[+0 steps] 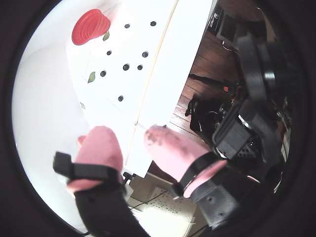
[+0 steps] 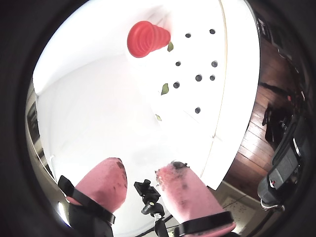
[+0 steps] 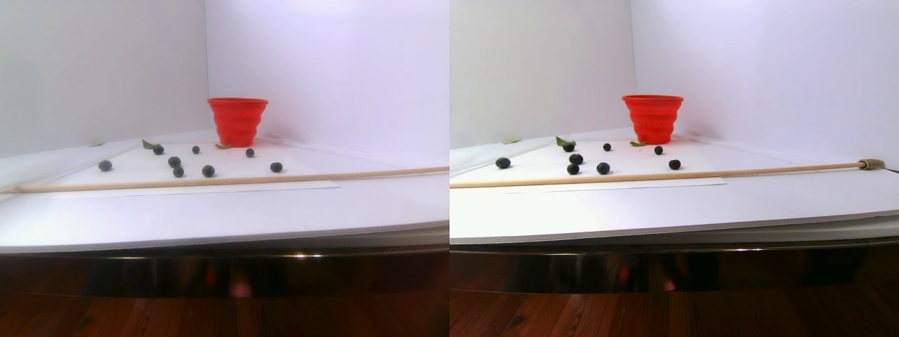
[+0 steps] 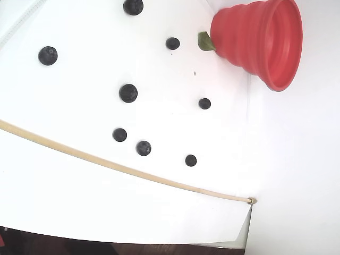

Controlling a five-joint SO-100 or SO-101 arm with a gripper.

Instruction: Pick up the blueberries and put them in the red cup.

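The blueberries (image 4: 128, 93) lie scattered on the white bench (image 4: 64, 207), apart from each other, before the upright red cup (image 3: 237, 121); a green leaf (image 4: 204, 41) touches its base. A thin wooden rod (image 4: 127, 169) crosses in front. The pincer (image 2: 145, 173) hangs apart, empty, well away

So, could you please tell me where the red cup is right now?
In the fixed view the red cup stands at the top right of the white table, a small green leaf touching its base and the blueberries scattered to its left.
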